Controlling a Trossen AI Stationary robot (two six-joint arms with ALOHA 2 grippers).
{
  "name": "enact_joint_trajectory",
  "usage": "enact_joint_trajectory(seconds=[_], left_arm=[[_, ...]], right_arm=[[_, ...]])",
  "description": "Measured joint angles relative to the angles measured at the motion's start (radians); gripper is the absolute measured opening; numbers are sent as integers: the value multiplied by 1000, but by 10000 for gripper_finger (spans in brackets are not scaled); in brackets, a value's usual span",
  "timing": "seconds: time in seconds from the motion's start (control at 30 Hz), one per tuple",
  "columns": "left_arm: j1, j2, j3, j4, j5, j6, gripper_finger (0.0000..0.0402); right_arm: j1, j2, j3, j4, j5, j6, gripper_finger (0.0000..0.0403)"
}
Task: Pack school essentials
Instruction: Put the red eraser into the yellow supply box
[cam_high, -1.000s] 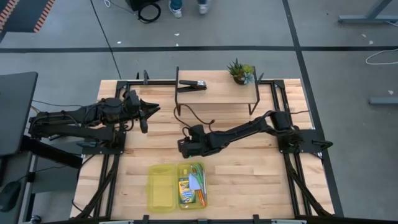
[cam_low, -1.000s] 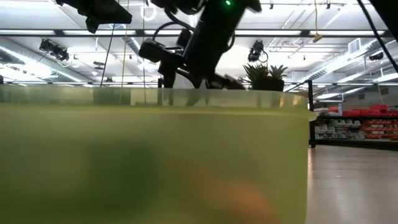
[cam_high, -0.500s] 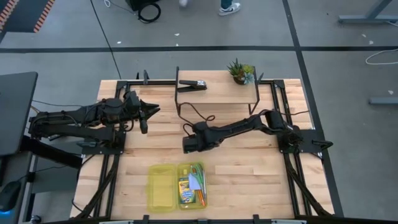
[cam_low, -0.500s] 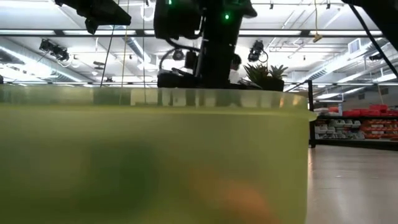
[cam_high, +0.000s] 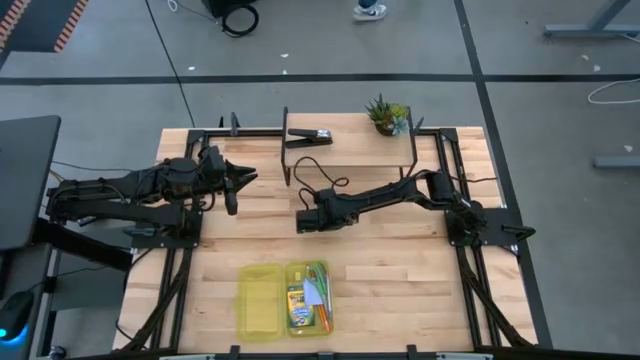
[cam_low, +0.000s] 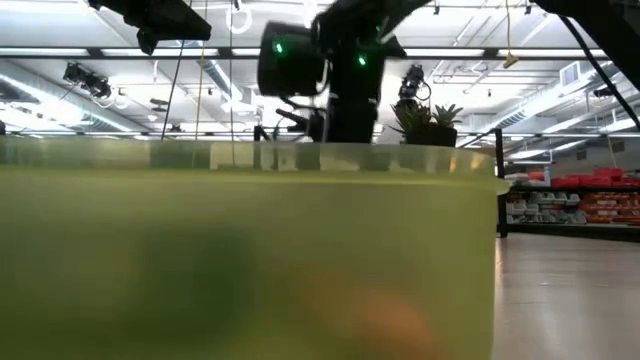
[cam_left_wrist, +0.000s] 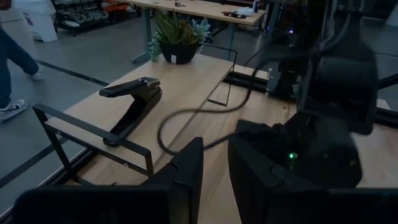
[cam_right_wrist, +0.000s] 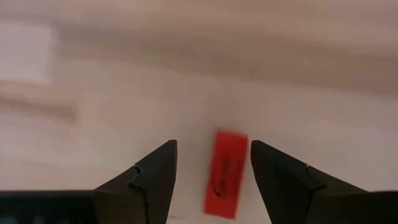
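My right gripper (cam_high: 305, 220) hangs over the middle of the table, pointing down, open. In the right wrist view its fingers (cam_right_wrist: 211, 177) stand on either side of the short red piece (cam_right_wrist: 225, 171), which lies flat on the wood untouched. The pale patch farther off is just lighter wood of the table top. At the near edge sits the open yellow-green case (cam_high: 258, 302). Its tray holds the crayon box (cam_high: 297, 306), the pencils and the green-handled scissors (cam_high: 320, 288). My left gripper (cam_high: 240, 180) waits at the table's left, its fingers (cam_left_wrist: 214, 174) a narrow gap apart.
A black wire rack (cam_high: 345, 150) stands at the far side with the black clip-like tool (cam_high: 310, 135) and the potted plant (cam_high: 387, 115) on it. A cable loops (cam_high: 322, 182) beside the right arm. The case wall (cam_low: 250, 250) fills the low view.
My right gripper has moved away from the case toward the table's far edge, a little to the right, its arm drawing back and sinking lower. The case and its contents have stayed put.
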Motion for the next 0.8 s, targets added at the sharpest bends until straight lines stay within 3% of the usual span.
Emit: enact_joint_trajectory(seconds=[0.1, 0.47, 0.8], left_arm=[[0, 0, 0, 0, 0, 0, 84], [0, 0, 0, 0, 0, 1, 84], [0, 0, 0, 0, 0, 2, 85]], right_arm=[[14, 2, -61, 48, -57, 54, 212], [57, -1, -96, 80, -14, 64, 203], [56, 0, -96, 75, -19, 37, 111]])
